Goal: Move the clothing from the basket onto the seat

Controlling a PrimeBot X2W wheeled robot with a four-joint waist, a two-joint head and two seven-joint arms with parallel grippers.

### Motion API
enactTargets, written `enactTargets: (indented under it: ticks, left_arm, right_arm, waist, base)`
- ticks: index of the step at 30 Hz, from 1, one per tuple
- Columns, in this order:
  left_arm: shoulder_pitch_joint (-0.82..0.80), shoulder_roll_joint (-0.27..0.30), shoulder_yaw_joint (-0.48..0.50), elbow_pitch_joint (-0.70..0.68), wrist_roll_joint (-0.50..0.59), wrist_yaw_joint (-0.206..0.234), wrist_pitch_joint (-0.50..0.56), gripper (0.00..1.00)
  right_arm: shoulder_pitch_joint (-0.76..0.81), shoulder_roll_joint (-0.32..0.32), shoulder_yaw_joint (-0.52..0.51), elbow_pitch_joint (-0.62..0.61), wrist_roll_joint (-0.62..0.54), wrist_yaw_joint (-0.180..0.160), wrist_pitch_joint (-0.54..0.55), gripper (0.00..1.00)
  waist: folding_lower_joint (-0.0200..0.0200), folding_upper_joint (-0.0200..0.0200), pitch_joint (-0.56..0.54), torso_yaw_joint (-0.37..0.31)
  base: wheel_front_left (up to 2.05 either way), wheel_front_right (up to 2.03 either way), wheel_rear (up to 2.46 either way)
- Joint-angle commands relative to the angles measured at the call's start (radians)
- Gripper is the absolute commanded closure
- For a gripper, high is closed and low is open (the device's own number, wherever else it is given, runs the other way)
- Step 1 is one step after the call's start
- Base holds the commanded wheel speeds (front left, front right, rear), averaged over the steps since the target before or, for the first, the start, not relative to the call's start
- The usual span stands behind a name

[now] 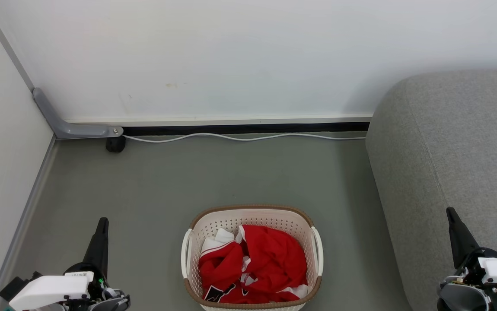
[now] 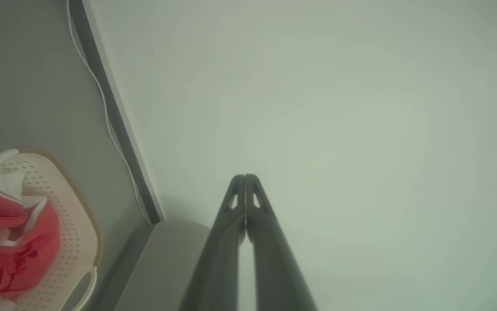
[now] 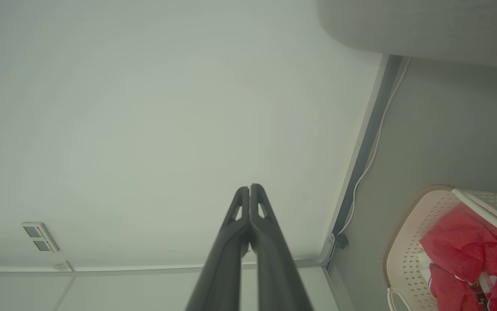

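The clothing (image 1: pixel 257 263) is seen heaped in the basket (image 1: pixel 250 208), on the floor beside the seat (image 1: pixel 447 151). The basket's near edge is cut off and the black lettering is half hidden. The seat is cropped at the right. The 2 grippers are poised either side of the basket, the left gripper (image 2: pixel 245 177) and the right gripper (image 3: pixel 249 187), jaws pressed together on nothing.

Grey floor (image 1: pixel 166 181), cream basket (image 1: pixel 274 222) near grey sofa (image 1: pixel 456 142), white cable (image 1: pixel 240 137) along wall (image 1: pixel 231 56)
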Motion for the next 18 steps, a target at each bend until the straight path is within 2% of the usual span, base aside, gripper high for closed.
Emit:
enactTargets:
  ticks: [1,18]
  left_arm:
    - [-0.058,0.018,0.032,-0.029,-0.004,-0.001,0.006,1.00]
    - [-0.058,0.018,0.032,-0.029,-0.004,-0.001,0.006,1.00]
  right_arm:
    - [-0.016,-0.015,0.017,-0.031,0.011,0.004,0.008,1.00]
    - [-0.016,-0.015,0.017,-0.031,0.011,0.004,0.008,1.00]
  waist:
    - [0.0000,-0.0001,0.000,0.000]
    - [0.0000,-0.0001,0.000,0.000]
  base:
    - [0.00,0.00,0.00]
    - [0.00,0.00,0.00]
